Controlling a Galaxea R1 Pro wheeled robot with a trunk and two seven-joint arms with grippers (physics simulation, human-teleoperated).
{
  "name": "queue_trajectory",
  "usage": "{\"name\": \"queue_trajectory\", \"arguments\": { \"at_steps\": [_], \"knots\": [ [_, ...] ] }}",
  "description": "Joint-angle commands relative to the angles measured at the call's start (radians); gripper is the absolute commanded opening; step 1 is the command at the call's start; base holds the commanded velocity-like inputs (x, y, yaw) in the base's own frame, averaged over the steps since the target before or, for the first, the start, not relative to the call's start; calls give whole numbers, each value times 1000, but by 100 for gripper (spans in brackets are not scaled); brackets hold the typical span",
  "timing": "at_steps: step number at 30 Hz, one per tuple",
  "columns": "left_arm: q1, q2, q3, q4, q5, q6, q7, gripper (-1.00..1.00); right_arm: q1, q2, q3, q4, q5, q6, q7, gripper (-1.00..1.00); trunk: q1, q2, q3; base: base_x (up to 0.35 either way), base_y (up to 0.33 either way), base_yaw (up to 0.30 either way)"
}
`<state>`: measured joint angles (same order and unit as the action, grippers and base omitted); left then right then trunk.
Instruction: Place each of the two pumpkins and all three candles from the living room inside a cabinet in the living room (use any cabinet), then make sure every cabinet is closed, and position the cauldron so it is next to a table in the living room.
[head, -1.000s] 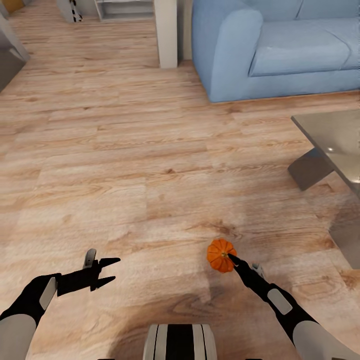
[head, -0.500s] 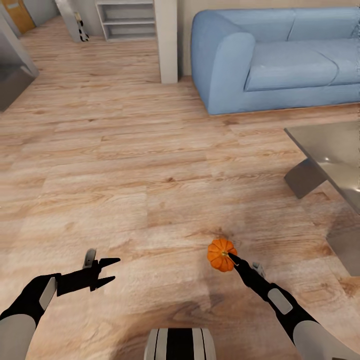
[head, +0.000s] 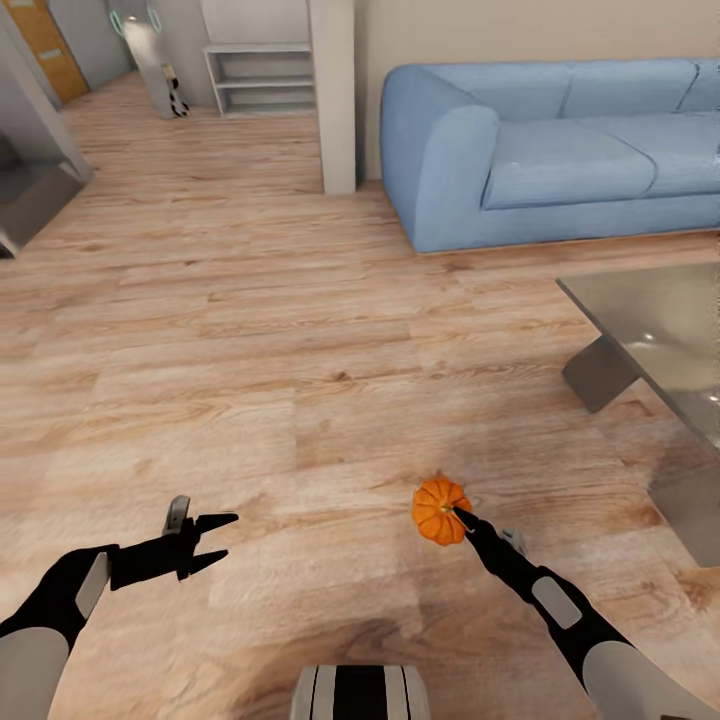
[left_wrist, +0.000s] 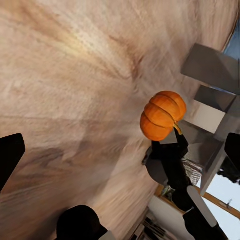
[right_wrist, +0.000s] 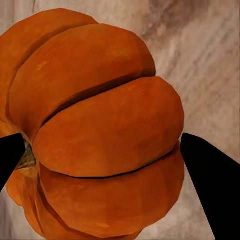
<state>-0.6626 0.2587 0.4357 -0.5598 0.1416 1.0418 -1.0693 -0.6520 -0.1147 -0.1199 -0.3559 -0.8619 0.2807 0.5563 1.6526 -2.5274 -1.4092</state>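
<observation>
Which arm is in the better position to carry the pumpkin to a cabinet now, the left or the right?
Right. The right gripper is closed on the pumpkin, a finger on each side. The left gripper is open and holds nothing.

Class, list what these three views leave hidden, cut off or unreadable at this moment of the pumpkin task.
1. Right gripper contact: in the right wrist view the pumpkin hides where the fingertips meet it.
2. Table: cut off by the head view's right edge, so its far end and most of its top are unseen.
3. Sofa: its right end runs past the same edge.
4. Shelf unit: too small and distant to read its contents.
</observation>
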Motion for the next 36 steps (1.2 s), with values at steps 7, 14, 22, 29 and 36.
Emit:
{"name": "queue_trajectory", "arguments": {
  "at_steps": [7,14,22,29,36],
  "knots": [
    [0,5,0,-2,-1,0,1,100,1,5,44,-13,14,87,-76,-100,-3,2,27,0,0,0],
    [-3,5,0,-5,-36,-1,8,100,2,35,168,-229,18,184,-390,-100,-6,3,54,0,0,0],
    [-3,3,0,-70,-162,-4,11,100,2,69,246,-310,16,243,-503,-100,-10,5,85,-35,0,0],
    [-3,4,1,-78,-167,-6,81,100,2,98,248,-313,18,274,-567,-100,-13,7,112,-269,0,0],
    [-3,2,1,-78,-165,-5,130,100,2,101,250,-313,18,272,-575,-100,-16,8,139,-305,0,0]
  ]
}}
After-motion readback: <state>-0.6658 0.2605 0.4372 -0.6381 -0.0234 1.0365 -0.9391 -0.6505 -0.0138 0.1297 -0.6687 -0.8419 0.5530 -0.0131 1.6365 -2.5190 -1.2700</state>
